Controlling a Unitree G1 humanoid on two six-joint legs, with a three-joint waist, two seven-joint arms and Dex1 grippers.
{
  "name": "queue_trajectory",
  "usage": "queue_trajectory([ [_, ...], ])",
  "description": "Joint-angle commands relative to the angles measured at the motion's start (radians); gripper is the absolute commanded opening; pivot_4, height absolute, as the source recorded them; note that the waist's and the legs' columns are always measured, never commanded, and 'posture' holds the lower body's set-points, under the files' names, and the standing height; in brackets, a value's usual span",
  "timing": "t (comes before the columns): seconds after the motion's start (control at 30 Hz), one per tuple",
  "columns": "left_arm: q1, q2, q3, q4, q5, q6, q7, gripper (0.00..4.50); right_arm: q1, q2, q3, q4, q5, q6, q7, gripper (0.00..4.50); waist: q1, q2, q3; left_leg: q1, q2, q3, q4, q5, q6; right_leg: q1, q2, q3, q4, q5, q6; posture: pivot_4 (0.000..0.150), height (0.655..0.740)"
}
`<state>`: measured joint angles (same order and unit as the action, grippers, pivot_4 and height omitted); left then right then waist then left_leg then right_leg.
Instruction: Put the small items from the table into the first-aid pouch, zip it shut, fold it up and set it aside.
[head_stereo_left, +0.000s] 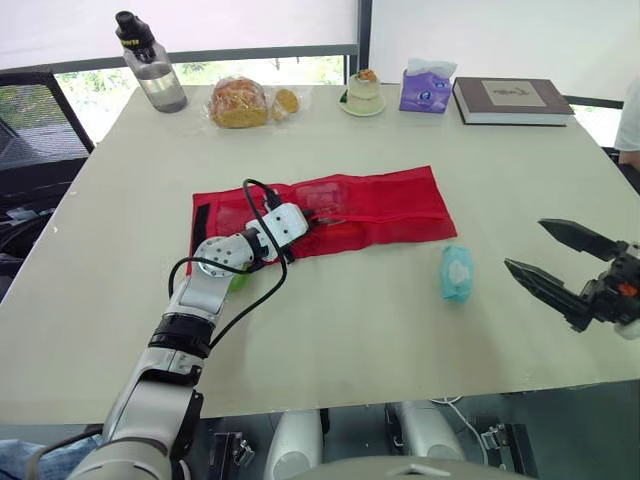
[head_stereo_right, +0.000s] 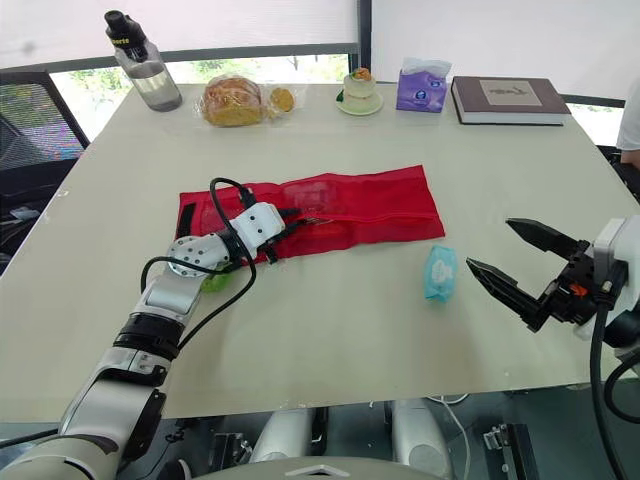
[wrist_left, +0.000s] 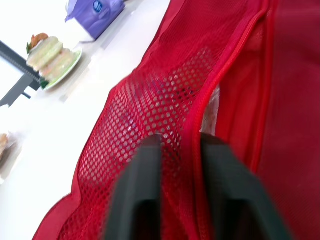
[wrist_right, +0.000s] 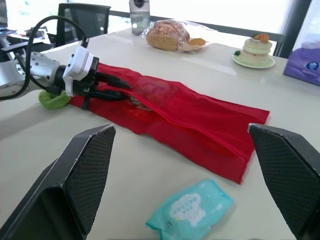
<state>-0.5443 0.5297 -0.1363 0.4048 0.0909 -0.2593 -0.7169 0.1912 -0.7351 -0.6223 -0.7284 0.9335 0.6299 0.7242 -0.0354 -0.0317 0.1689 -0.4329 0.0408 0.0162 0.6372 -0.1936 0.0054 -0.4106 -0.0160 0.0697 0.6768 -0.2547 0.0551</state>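
**While the left claw pins the pouch, the packet waits nearer the right**

Because the teal packet (head_stereo_left: 457, 273) lies on the counter (head_stereo_left: 350, 340) between the red pouch (head_stereo_left: 380, 205) and the right claw (head_stereo_left: 523, 243), the right arm looks the one to fetch it. The packet sits to that claw's left, near but apart, just off the pouch's near right corner. Its long axis runs roughly away from the robot, across the pouch's left-to-right length. The right claw is spread wide and holds nothing, its tips aimed leftward toward the packet. The left claw (wrist_right: 127, 89) is narrow, apparently pinched on the pouch's zip edge near its left half, where the mouth seems open. A green item (wrist_right: 52, 100) lies by the pouch's left end, beside the left arm.
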Motion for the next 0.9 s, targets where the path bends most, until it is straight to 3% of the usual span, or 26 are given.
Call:
queue_trajectory([
  [0.03,-0.044,0.003,-0.007,-0.085,0.001,0.026,-0.015,3.00,0.002,-0.023,-0.013,-0.025,0.023,-0.007,-0.012,4.50,0.003,0.000,0.000,0.000,0.000,0.000,0.000,0.000,0.000,0.000,0.000,0.000,0.000,0.000,0.000,0.150,0.7400],
  [0.1,-0.060,-0.007,-0.013,-0.101,0.002,0.049,-0.019,4.03,0.011,-0.030,-0.017,-0.026,0.029,-0.007,-0.011,4.50,0.005,0.000,0.000,0.000,0.000,0.000,0.000,0.000,0.000,0.000,0.000,0.000,0.000,0.000,0.000,0.150,0.7400],
  [0.17,-0.082,-0.027,-0.029,-0.118,0.007,0.077,-0.020,4.47,0.025,-0.033,-0.023,-0.031,0.033,-0.008,-0.009,4.50,0.010,0.000,0.000,0.000,0.000,0.000,0.001,0.000,0.000,0.000,0.000,0.000,0.000,0.000,0.000,0.150,0.7400],
  [0.3,-0.137,-0.095,-0.080,-0.105,0.029,0.145,-0.016,4.47,0.032,-0.040,-0.008,-0.031,0.024,-0.019,-0.007,4.50,0.019,0.000,0.000,0.000,0.000,0.000,0.001,0.000,0.000,0.001,0.000,0.000,0.000,-0.001,0.001,0.150,0.7400],
  [0.7,-0.387,-0.336,-0.218,0.285,0.147,0.128,0.040,4.47,-0.009,-0.055,0.048,0.001,-0.041,-0.025,-0.044,4.50,0.021,0.000,0.000,-0.001,-0.001,-0.001,0.003,0.000,0.000,0.001,0.001,0.000,0.000,-0.002,0.004,0.150,0.7400],
  [0.9,-0.471,-0.416,-0.240,0.441,0.212,0.131,0.155,4.47,-0.026,-0.045,0.070,0.000,-0.057,-0.024,-0.066,4.50,0.021,-0.001,0.000,-0.001,-0.001,-0.001,0.003,0.000,0.000,0.001,0.001,0.000,0.000,-0.002,0.004,0.150,0.7400],
])
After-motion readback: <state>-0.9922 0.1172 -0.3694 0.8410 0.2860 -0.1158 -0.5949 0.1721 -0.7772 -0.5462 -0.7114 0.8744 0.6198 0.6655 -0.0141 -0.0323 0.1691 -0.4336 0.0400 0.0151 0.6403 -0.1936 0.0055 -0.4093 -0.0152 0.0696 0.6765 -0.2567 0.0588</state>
